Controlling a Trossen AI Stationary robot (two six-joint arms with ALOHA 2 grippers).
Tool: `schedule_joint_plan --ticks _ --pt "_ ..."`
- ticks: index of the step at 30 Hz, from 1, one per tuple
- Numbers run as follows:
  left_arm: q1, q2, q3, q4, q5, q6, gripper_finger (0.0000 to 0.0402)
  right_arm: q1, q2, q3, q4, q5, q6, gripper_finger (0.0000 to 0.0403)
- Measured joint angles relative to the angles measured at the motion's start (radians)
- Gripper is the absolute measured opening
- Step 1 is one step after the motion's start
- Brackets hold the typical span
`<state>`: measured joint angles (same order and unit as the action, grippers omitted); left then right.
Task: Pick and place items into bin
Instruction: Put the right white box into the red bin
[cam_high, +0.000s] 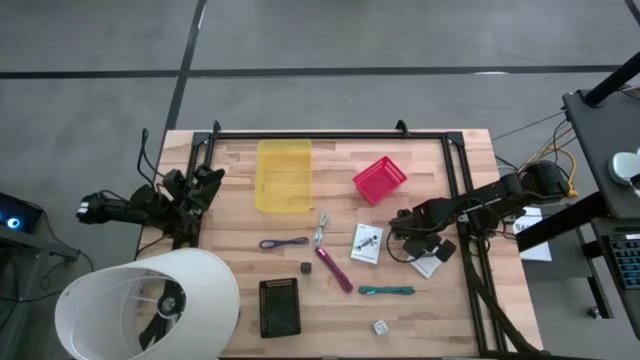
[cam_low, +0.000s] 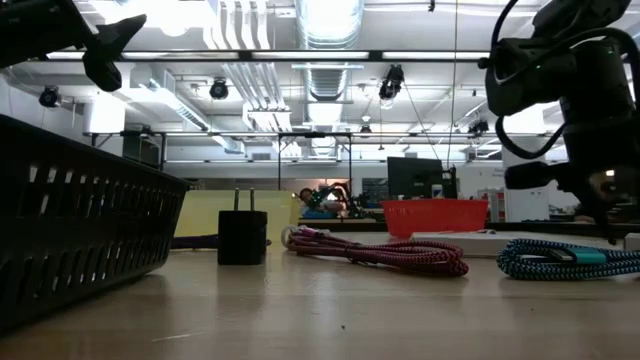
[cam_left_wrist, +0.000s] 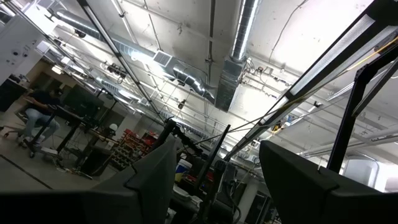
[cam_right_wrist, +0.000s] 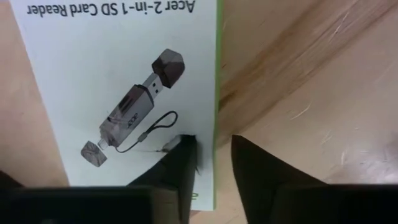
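My right gripper (cam_high: 428, 252) points down over a white printed packet (cam_right_wrist: 118, 81) near the table's right side. Its fingers stand narrowly open astride the packet's green long edge (cam_right_wrist: 216, 124). A second white packet (cam_high: 367, 243) lies flat to its left. Also flat on the wood are a bundled magenta cable (cam_high: 335, 270), a bundled teal cable (cam_high: 387, 291), a purple cord loop (cam_high: 283, 243), a bundled white-grey cable (cam_high: 321, 232), a dark cube (cam_high: 306, 268) and a clear cube (cam_high: 380, 326). My left gripper (cam_left_wrist: 214, 149) waits open at the table's left edge, aimed upward. My right gripper comes at the packet from above. One finger (cam_right_wrist: 180, 171) is over the printed face beside the green edge, and the other finger (cam_right_wrist: 261, 177) is over bare wood. The packet lies flat on the table. I cannot tell whether either finger touches it.
A yellow bin (cam_high: 285, 175) and a red basket (cam_high: 380, 180) stand toward the far edge. A black basket (cam_high: 280, 305) sits near the front, beside a big white lampshade-like object (cam_high: 140, 305) at the front left. A black frame (cam_high: 330, 135) borders the table.
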<state>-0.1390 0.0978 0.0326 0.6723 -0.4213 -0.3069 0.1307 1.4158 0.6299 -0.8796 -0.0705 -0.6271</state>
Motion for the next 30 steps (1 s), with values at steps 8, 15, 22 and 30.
schedule_joint_plan --ticks 8,15,22,30 --pt "0.0 0.0 0.0 0.0 0.0 0.0 0.0215 0.0 0.0 0.0 0.001 0.006 0.126 0.0013" --pt "0.0 0.0 0.0 0.0 0.0 0.0 0.0215 -0.001 0.0 0.046 -0.029 -0.001 0.206 0.001" --pt "0.0 0.0 0.0 0.0 0.0 0.0 0.0215 -0.012 -0.003 0.16 -0.083 0.089 0.185 0.0009" --pt "0.0 0.0 0.0 0.0 0.0 0.0 0.0215 -0.145 -0.01 0.297 -0.086 0.251 0.055 0.0009"
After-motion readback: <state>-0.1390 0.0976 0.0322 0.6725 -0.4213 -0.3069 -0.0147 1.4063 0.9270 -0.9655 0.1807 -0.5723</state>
